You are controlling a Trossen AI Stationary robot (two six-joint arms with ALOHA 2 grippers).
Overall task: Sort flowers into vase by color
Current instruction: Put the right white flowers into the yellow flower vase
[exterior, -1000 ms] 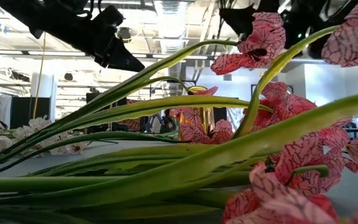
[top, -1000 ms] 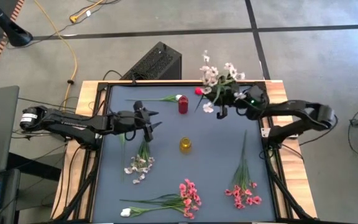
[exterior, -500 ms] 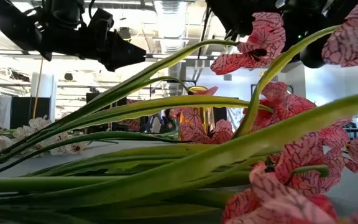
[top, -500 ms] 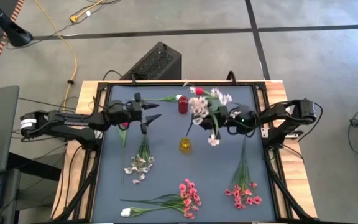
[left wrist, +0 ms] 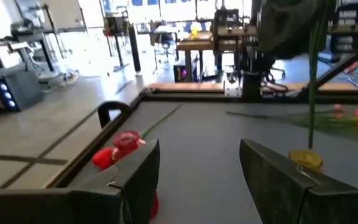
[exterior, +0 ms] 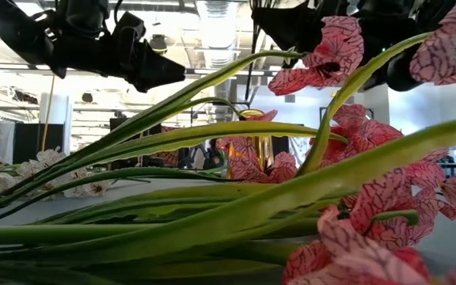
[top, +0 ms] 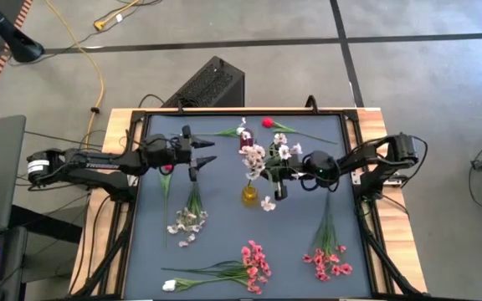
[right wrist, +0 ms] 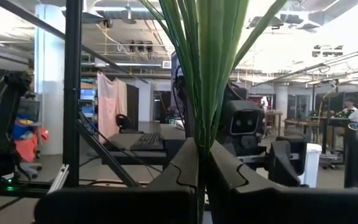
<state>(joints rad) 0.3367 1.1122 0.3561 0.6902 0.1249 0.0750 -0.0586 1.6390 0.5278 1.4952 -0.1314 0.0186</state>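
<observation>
My right gripper is shut on a pale pink-white spray and stands over the table's middle, just above the yellow vase. In the left wrist view the spray's thin stem hangs straight down toward the yellow vase; whether its end is inside I cannot tell. My left gripper hovers open left of the red vase, which shows beside its fingers. A red rosebud and a white bud lie on their stems near the far edge. My right gripper pinches the spray's bundle of green stems and leaves between its two shut fingers. The fingers come in level from the table's right, across the stems. The spray is lifted clear and upright, blossoms above the fingers and the bare stem hanging below.
Another pale spray lies left of centre. Two bright pink sprays and a white bud lie near the near edge; the pink one and its leaves fill the low view. A raised frame rims the grey mat.
My right gripper has carried the pale spray from the table's far right corner toward the middle, to above the yellow vase, keeping shut. The red rosebud's stem that the spray covered now shows. My left gripper has shifted a little toward the far edge, still open.
</observation>
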